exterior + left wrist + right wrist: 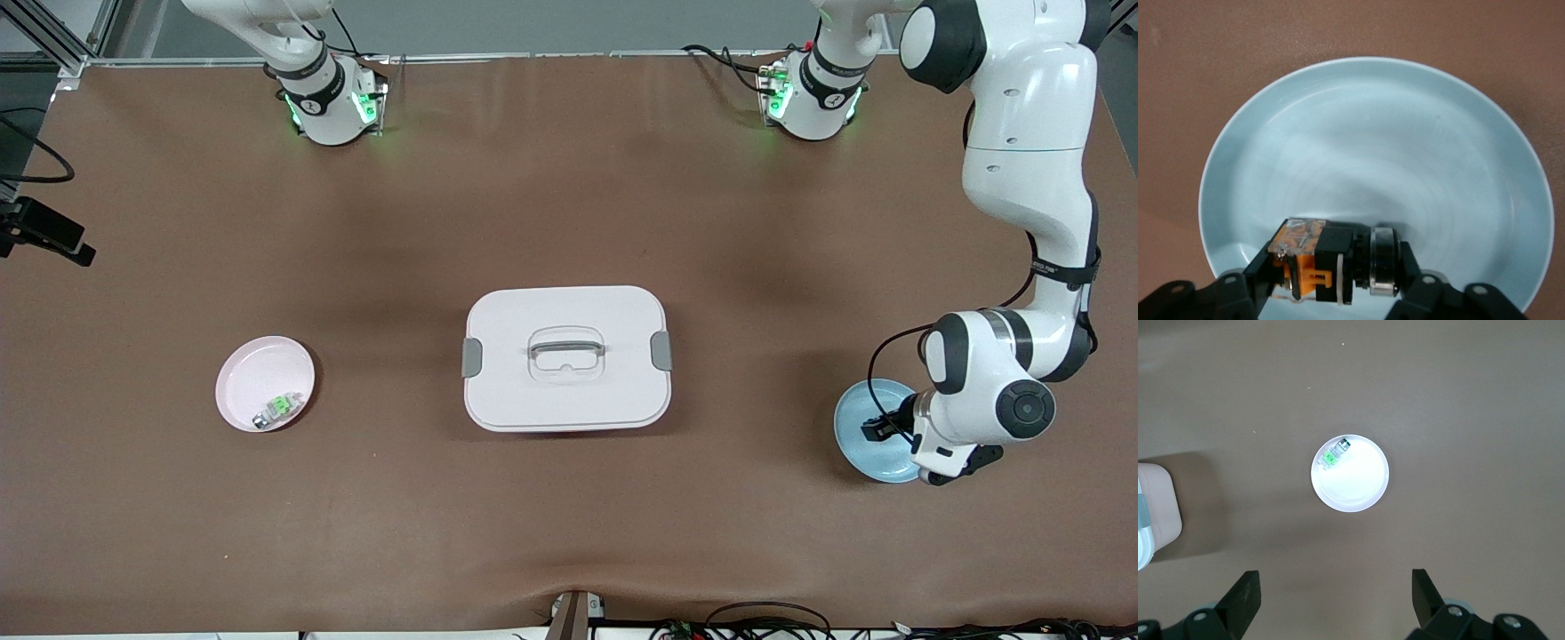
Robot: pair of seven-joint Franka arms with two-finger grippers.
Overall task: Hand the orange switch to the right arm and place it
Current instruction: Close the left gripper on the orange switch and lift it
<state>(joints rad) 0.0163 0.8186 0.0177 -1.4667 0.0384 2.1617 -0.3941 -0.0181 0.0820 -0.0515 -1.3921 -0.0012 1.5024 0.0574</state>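
Between the left gripper's (pixel 1338 277) closing fingers (pixel 1261 267) sits the small black-and-orange switch (pixel 1328 263), low in a pale blue ceramic plate (pixel 1405 133). Well under the right gripper's (pixel 1335 600) spread fingers (pixel 1245 593) lies a pink round dish (pixel 1358 487) with a green-and-silver part (pixel 1335 453); a white lidded box (pixel 566 357) stands between both plates.

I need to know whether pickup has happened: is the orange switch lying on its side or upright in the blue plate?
On its side: the orange switch lies lengthwise on the blue plate, with the left gripper closing on it.

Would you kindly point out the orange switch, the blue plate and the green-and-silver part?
orange switch (pixel 1328 263), left wrist view, its black middle body.
blue plate (pixel 1378 153), left wrist view, bare inner surface.
green-and-silver part (pixel 277 408), front view, its green middle.
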